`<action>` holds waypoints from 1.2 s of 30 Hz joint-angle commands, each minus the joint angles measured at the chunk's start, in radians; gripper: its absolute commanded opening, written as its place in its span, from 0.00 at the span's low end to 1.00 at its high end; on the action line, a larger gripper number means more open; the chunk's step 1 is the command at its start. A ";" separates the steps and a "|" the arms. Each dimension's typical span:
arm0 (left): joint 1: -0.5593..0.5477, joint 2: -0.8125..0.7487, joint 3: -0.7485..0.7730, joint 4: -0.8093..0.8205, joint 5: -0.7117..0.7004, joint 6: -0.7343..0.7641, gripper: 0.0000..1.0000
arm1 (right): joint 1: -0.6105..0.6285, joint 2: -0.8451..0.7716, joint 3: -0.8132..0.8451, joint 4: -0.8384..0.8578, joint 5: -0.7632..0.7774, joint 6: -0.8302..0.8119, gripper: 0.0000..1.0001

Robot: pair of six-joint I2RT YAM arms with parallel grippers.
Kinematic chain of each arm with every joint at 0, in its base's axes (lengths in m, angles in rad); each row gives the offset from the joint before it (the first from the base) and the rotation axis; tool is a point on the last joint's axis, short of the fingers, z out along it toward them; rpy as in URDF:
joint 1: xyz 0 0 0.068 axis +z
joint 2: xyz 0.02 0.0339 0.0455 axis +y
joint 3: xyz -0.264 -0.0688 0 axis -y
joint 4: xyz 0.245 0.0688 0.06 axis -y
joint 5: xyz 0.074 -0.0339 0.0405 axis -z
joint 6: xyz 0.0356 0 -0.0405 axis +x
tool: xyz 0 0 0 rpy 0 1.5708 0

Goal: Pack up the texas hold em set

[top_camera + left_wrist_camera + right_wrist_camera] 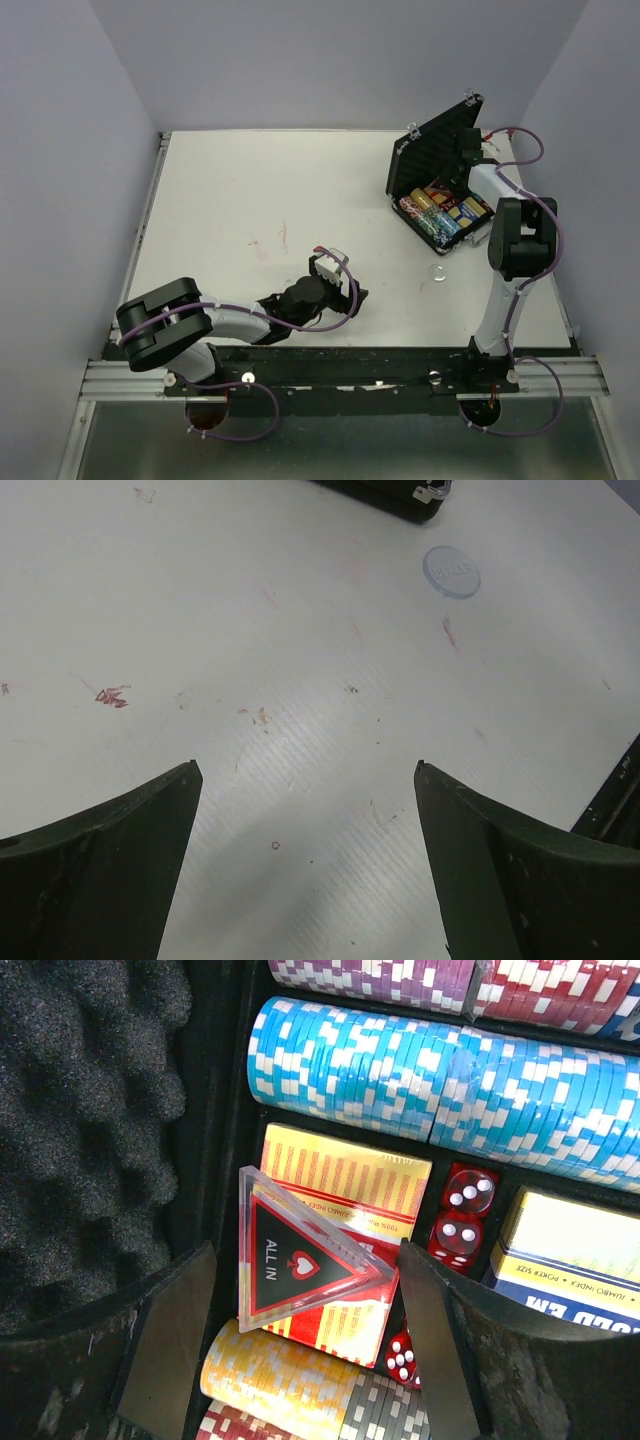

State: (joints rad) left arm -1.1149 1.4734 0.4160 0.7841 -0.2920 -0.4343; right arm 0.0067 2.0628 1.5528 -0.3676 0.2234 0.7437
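Right wrist: right gripper (305, 1248) spread just wider than the one triangular marker (300, 1270), which lies on the red-yellow deck (345, 1185) inside the open case (437, 160), far right of the surface (250, 200). Decks: two, with the blue deck (570, 1245). Red dice (470, 1190): three seen. Left gripper (305, 765) wide apart, empty; one clear disc (451, 572) beyond it.

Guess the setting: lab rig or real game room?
Looks like a lab robot cell, not a game room: white table boxed by plain walls, left arm and right arm bolted to an aluminium rail.
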 commanded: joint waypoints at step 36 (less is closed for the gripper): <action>-0.010 -0.036 -0.048 0.067 -0.030 -0.003 0.95 | 0.016 -0.676 -0.689 -0.341 -0.154 -0.227 0.82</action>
State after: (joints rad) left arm -1.1152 1.4567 0.3790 0.8143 -0.3038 -0.4347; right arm 0.0067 1.3907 0.9073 -0.6830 0.0639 0.5060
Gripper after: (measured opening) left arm 0.951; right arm 0.817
